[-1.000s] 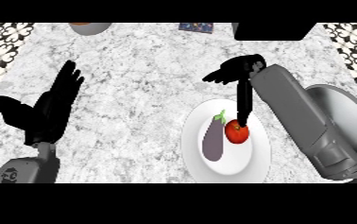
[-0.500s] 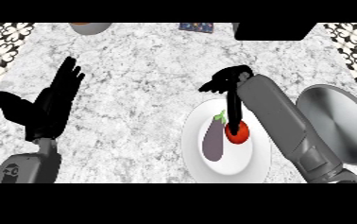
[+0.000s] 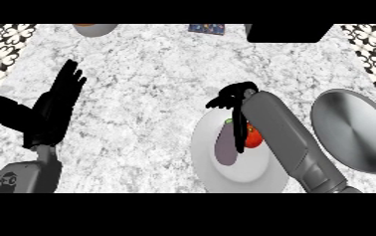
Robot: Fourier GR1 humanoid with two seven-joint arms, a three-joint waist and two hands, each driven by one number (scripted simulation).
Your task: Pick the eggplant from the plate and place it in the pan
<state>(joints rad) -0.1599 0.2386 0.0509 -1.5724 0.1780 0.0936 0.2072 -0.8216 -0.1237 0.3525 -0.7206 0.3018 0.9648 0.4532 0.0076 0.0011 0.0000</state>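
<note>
Head view only. Counter (image 3: 161,75): white-grey marble, mottled and veined, flat, filling most of the view. Patterned black-and-white strips at both upper corners.

One plate (image 3: 220,173): white, smooth, round, looks taller than wide, lower centre-right. One eggplant (image 3: 226,148): dull purple, oblong, smooth skin, small green cap at its upper end, lying lengthwise on the plate's left-centre. One tomato (image 3: 253,136): red, round, glossy, on the plate just right of the eggplant, partly hidden by the right forearm.

One pan (image 3: 349,130): grey metal, round, shallow, brushed sheen, at the right edge, well apart from the eggplant and just right of the plate.

One bowl (image 3: 95,29): grey, cut off at the top edge, something orange inside. One small dark blue patterned item (image 3: 206,28) at top centre. One flat black block (image 3: 286,32) at top right.

Two grey forearms, smooth and tubular. Right hand (image 3: 234,96): black, over the plate's upper rim, fingers curled and pointing left, thumb hanging down toward the eggplant; holding nothing that shows. Left hand (image 3: 55,105): black, at the left edge, fingers straight and together pointing up, resting, nothing in it.
</note>
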